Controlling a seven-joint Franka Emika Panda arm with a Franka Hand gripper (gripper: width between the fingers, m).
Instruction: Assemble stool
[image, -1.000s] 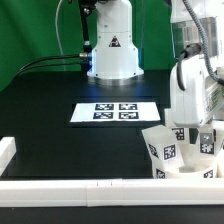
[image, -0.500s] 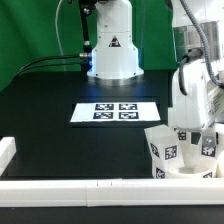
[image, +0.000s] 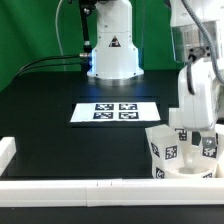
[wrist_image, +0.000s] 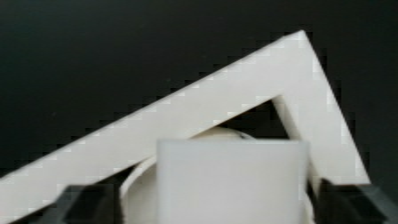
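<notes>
The stool stands upside down at the exterior view's right, in the corner of the rails. Three white blocky legs with tags (image: 167, 150) (image: 208, 146) stick up from the seat (image: 185, 173), which is mostly hidden. My gripper (image: 194, 136) hangs down over the right-hand one. In the wrist view my gripper (wrist_image: 224, 206) is opening around a white leg (wrist_image: 231, 175) that fills the gap between the dark fingers (wrist_image: 75, 206). A curved bit of the seat (wrist_image: 217, 133) shows behind that leg.
The marker board (image: 114, 112) lies mid-table. A long white rail (image: 90, 187) runs along the front, with a short piece (image: 6, 150) at the left. The rails' corner (wrist_image: 267, 85) shows in the wrist view. The robot base (image: 112, 50) stands at the back.
The gripper body has shifted slightly toward the exterior view's right and seems to have turned a little. The tagged legs have shifted slightly to the right.
</notes>
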